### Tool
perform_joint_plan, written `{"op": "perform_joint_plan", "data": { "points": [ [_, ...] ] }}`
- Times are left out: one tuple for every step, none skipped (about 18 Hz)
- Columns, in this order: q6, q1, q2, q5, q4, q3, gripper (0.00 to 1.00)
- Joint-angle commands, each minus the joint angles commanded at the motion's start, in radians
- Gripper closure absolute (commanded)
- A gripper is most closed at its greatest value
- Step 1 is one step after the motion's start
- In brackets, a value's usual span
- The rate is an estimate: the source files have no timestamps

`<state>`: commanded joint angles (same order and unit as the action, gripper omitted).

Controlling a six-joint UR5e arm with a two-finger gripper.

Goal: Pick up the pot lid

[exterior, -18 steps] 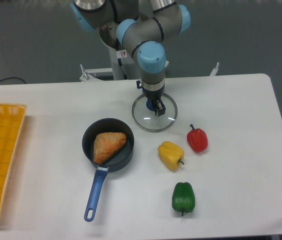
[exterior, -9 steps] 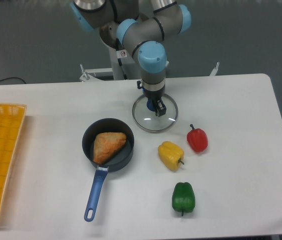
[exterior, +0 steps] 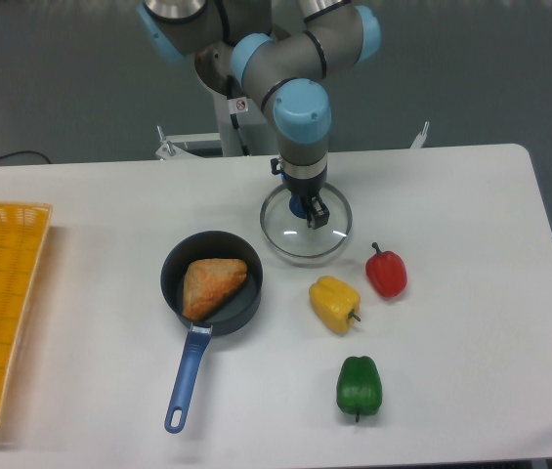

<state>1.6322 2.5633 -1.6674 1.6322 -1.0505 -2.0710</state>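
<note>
Left of centre on the white table (exterior: 471,371), its blue handle towards the near edge, lies the round black pan (exterior: 240,311). Near the middle of the far edge, the claw (exterior: 297,195) is clenched on the blue knob (exterior: 300,207) of the round, clear lid (exterior: 305,244); the grasp looks done (whether the rim is off the surface, I cannot tell), leaving a plain lift.

- The round, clear glass pot lid with a thin rim (exterior: 297,236) has shifted slightly rightward in the camera view, its near edge now showing a little lower.
- The grey and black two-finger gripper (exterior: 306,204) has moved slightly rightward with it.
- The grey robot arm (exterior: 364,37) has shifted slightly too.
</note>
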Motion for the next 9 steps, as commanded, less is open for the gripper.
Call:
{"op": "perform_joint_plan", "data": {
  "points": [
    [-0.005, 0.000, 0.000, -0.002, -0.012, 0.014, 0.45],
    [-0.008, 0.000, 0.000, -0.002, -0.020, 0.023, 0.45],
    [-0.009, -0.002, 0.002, -0.002, -0.026, 0.031, 0.45],
    [-0.009, 0.000, 0.002, -0.003, -0.029, 0.037, 0.45],
    [-0.009, 0.000, 0.002, -0.003, -0.032, 0.042, 0.45],
    [-0.009, 0.000, 0.002, -0.008, -0.034, 0.045, 0.45],
    [-0.009, 0.000, 0.003, -0.012, -0.034, 0.048, 0.45],
    [-0.009, 0.000, 0.005, -0.012, -0.032, 0.048, 0.45],
    [-0.009, 0.002, 0.005, -0.012, -0.032, 0.048, 0.45]
  ]
}}
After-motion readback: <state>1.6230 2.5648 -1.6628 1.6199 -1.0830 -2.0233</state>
